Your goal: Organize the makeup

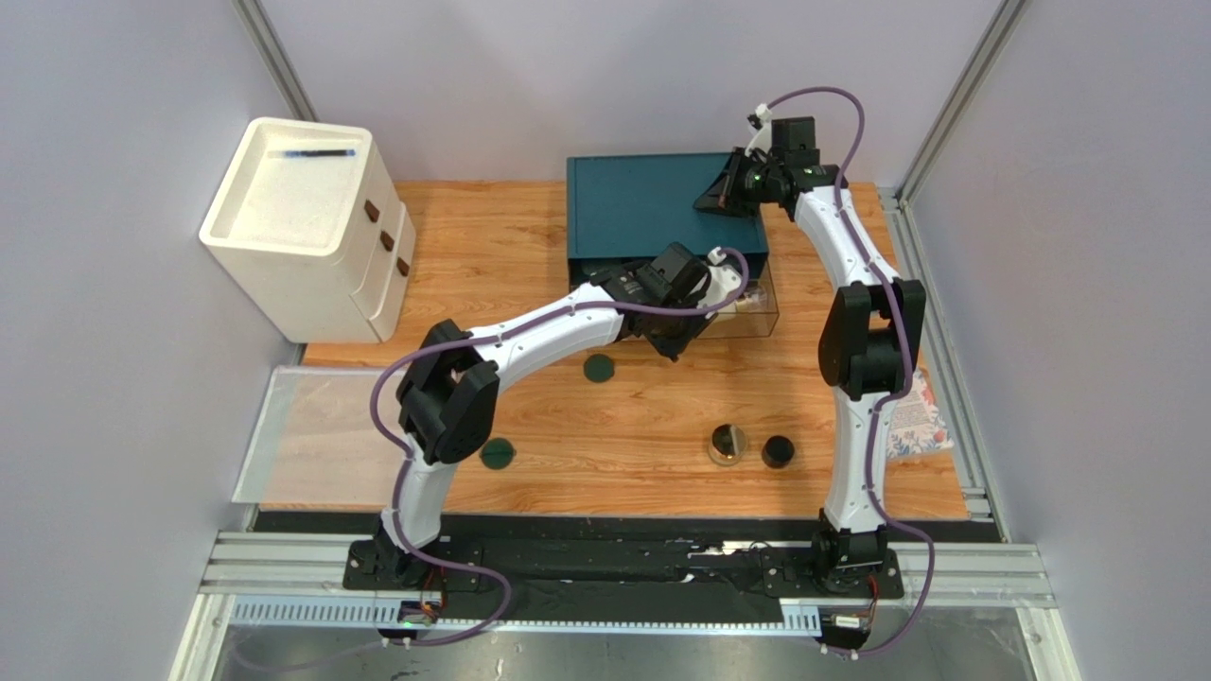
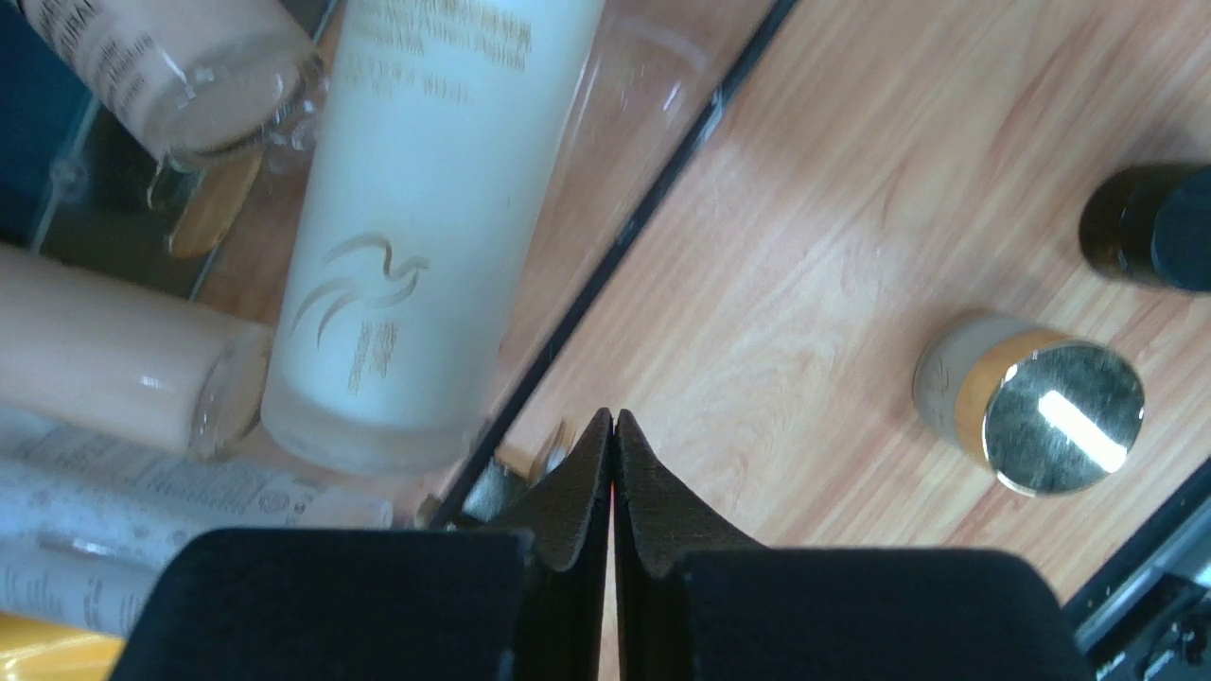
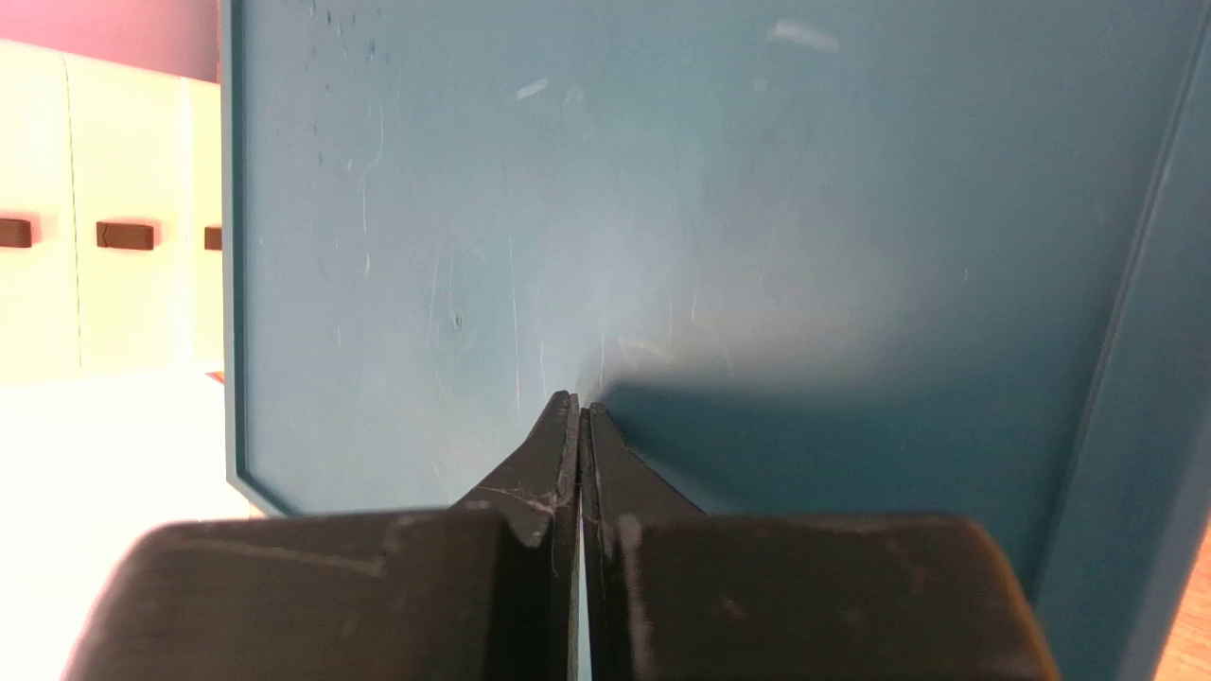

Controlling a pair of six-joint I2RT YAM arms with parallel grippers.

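**Q:** How do the grippers stand?

**A:** My left gripper (image 2: pixel 613 430) is pressed together with nothing in it. It hangs over the worktop (image 2: pixel 853 185), just beside the clear drawer (image 2: pixel 620 234). My right gripper (image 3: pixel 583 412) is also pressed together, low over the teal box (image 3: pixel 796 213).

**Q:** And the makeup?

**A:** I see the cream bottle (image 2: pixel 412 213) lying in the drawer beside beige tubes (image 2: pixel 100 369). On the worktop, a gold-lidded jar (image 2: pixel 1045 412) stands near a dark jar (image 2: pixel 1152 227). One green disc (image 1: pixel 600 369) lies well apart from the other disc (image 1: pixel 496 454).
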